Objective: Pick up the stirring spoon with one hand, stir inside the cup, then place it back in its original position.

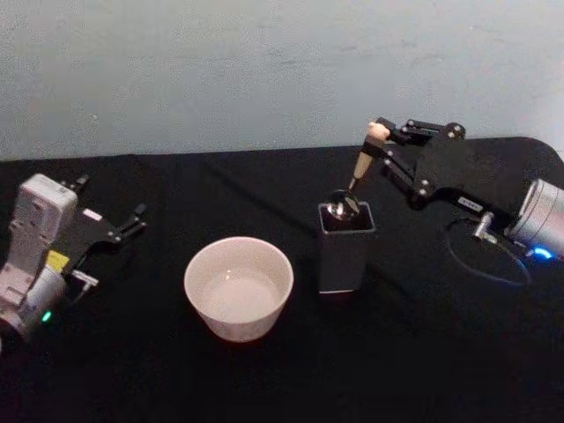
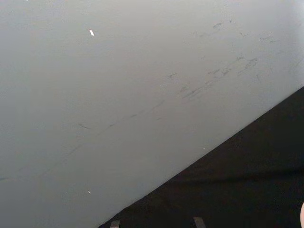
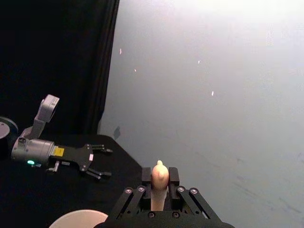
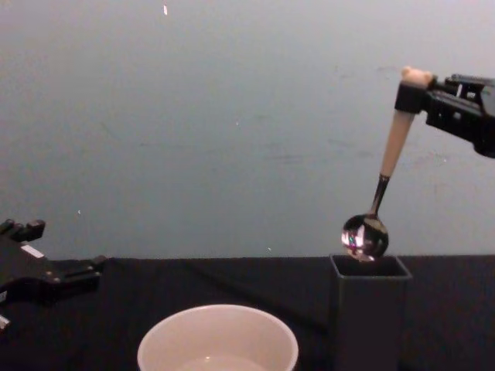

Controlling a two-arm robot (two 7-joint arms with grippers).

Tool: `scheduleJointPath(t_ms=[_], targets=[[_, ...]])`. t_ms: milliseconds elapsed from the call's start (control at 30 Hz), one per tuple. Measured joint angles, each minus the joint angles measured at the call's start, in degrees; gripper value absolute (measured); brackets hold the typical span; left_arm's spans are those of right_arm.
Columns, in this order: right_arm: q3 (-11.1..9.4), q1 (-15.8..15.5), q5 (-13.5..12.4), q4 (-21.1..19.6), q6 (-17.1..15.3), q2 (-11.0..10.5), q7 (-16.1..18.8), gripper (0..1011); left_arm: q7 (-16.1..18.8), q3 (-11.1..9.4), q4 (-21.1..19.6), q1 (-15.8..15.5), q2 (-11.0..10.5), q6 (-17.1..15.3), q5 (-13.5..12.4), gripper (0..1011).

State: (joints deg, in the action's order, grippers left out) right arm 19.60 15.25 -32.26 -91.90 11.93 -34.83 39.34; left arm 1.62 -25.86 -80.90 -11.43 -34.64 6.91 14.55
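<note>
Beige-handled stirring spoon [image 4: 394, 147], shiny round bowl above square dark holder [image 4: 370, 309]

No legible text or numbers, white label [image 1: 91, 214] on the left gripper [image 1: 139, 219] at nine o'clock unreadable, yellow sticker [image 1: 57, 261] on its wrist likewise, white strip [image 1: 467, 203] on the right gripper [image 1: 381, 141] at two o'clock illegible.
</note>
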Motion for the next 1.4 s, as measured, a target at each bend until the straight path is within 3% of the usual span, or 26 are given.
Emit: scheduleJointPath(t_ms=[633, 1400], targets=[[1.9, 1.0, 1.8, 4.1, -1.9, 1.1, -0.6, 205, 0.0, 0.0, 0.0, 0.0, 0.0, 0.0, 0.0, 1001], [4.6, 1.5, 2.8, 10.1, -7.8, 5.0, -4.6, 205, 0.0, 0.0, 0.0, 0.0, 0.0, 0.0, 0.0, 1001]])
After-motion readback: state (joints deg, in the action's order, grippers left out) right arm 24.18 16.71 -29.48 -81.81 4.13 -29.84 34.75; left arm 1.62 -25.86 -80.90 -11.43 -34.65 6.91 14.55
